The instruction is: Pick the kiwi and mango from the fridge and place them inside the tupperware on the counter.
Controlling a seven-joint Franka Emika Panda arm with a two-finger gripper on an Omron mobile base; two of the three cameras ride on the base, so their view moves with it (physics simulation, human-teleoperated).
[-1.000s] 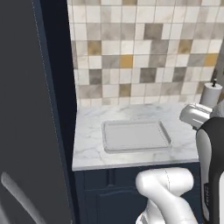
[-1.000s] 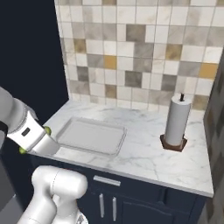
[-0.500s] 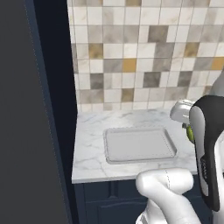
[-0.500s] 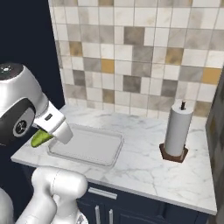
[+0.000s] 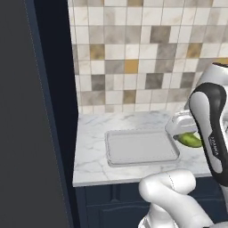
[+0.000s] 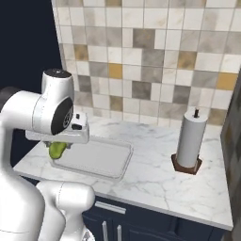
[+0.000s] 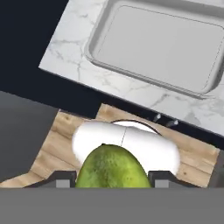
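My gripper (image 5: 185, 133) is shut on the mango (image 5: 190, 140), a yellow-green oval fruit. I hold it in the air on the near side of the tupperware (image 5: 140, 147). In the right base view the mango (image 6: 57, 149) hangs under the gripper (image 6: 59, 143) by the near left corner of the tupperware (image 6: 94, 157). The hand view has the mango (image 7: 111, 168) between the finger tips, with the empty tupperware (image 7: 162, 43) ahead on the marble counter (image 7: 70, 52). The kiwi is out of view. The grey fridge (image 5: 22, 111) stands at the left.
A paper towel roll on a brown stand (image 6: 190, 143) stands on the counter (image 6: 155, 179) right of the tupperware. A tiled wall backs the counter. Dark navy cabinet fronts (image 5: 116, 205) run below it. A wooden floor (image 7: 52, 144) lies under the hand.
The views have shifted with the base. My arm has swung the mango from the left side up to the tupperware's near edge. The gripper stays shut on it.
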